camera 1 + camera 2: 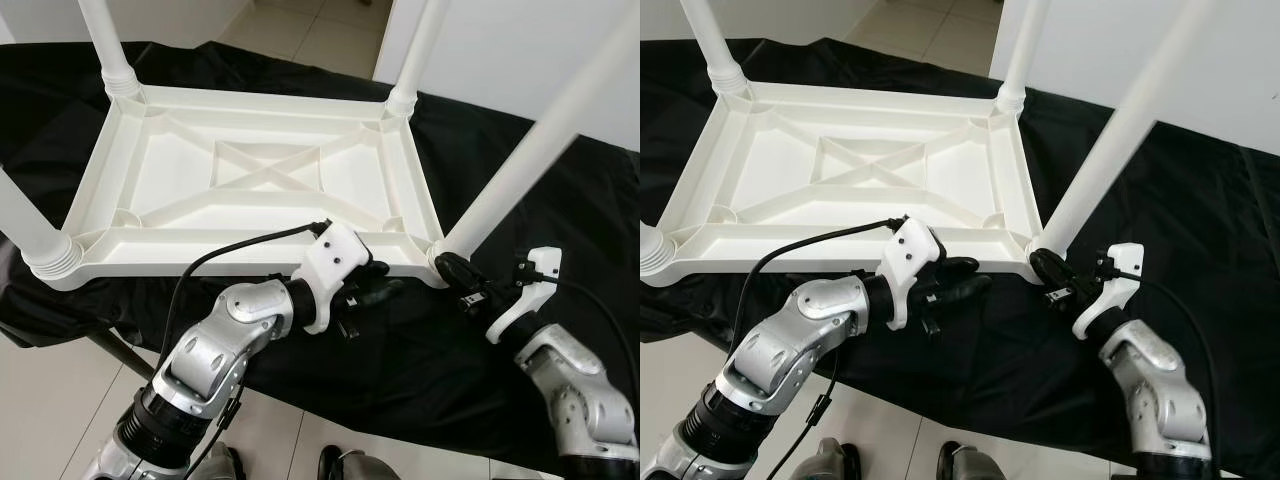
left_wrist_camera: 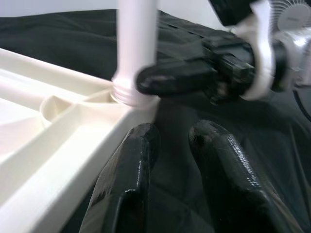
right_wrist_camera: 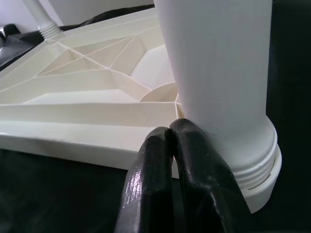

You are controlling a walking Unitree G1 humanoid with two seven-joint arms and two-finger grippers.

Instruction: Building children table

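The white children's table (image 1: 250,175) lies upside down on the black cloth (image 1: 560,190), four legs pointing up. My right gripper (image 3: 170,145), fingers together and holding nothing, presses at the base of the near right leg (image 1: 520,160). My left gripper (image 1: 385,290), fingers slightly apart, rests beside the near rim. Risk: a sideways push could tilt that leg in its socket.

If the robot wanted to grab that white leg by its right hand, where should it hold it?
Probably low on the leg, just above the ribbed collar at the tabletop corner. The shaft is round and smooth there, so the right gripper, already beside its base, could close its jaws across it from the near side.
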